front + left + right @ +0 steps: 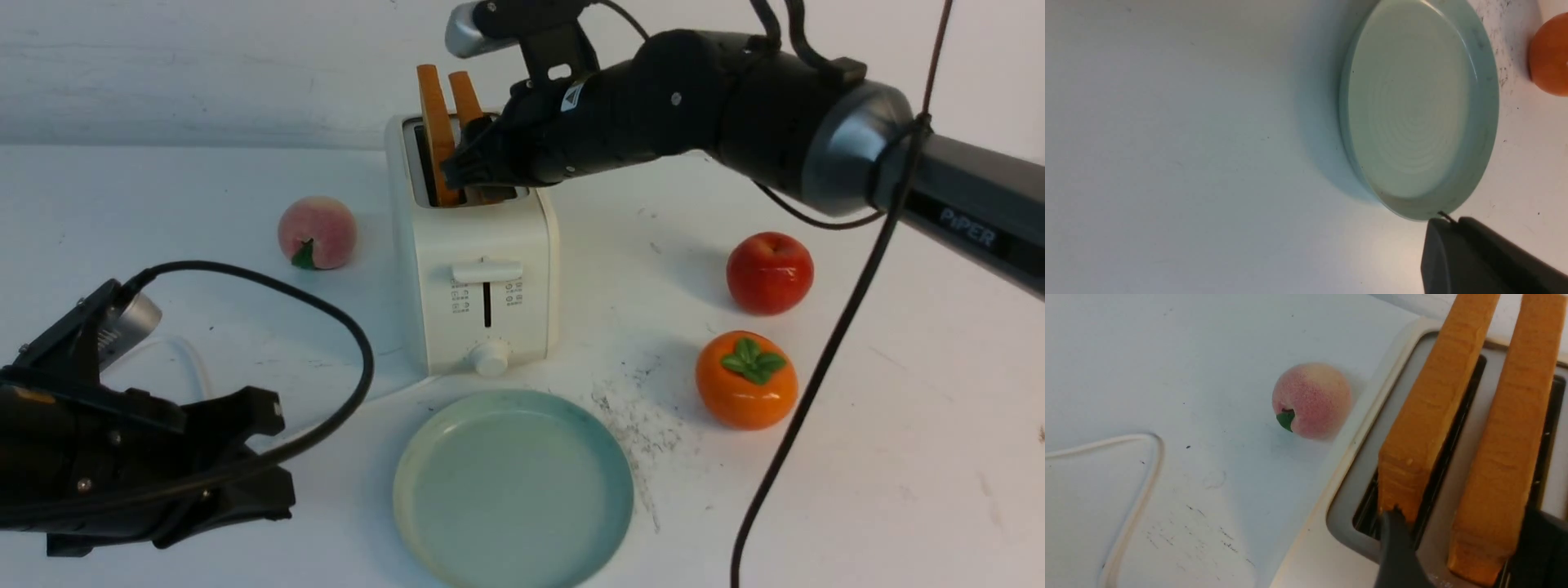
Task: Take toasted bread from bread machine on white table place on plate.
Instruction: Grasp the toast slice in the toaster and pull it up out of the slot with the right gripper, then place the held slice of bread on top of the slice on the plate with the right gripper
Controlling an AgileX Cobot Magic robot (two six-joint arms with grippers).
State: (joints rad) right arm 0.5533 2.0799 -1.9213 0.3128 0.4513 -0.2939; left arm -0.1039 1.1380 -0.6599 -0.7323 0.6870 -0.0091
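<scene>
The cream-white bread machine (482, 245) stands mid-table on the white table (898, 425). Two slices of toasted bread stand in its slots, the left slice (435, 122) and the right slice (465, 98). My right gripper (473, 175) is open at the top of the bread machine. In the right wrist view its jaws (1466, 543) straddle the near end of the right slice (1506, 437), and one finger overlaps the left slice (1433, 416). The blue-green plate (514, 490) lies empty in front of the bread machine. My left gripper (245, 457) is shut and empty, left of the plate (1412, 110).
A peach (317, 232) lies left of the bread machine. A red apple (769, 272) and an orange persimmon (745, 380) lie to its right. The white cord (188, 359) loops on the table at the left. Dark speckles (645, 425) mark the table beside the plate.
</scene>
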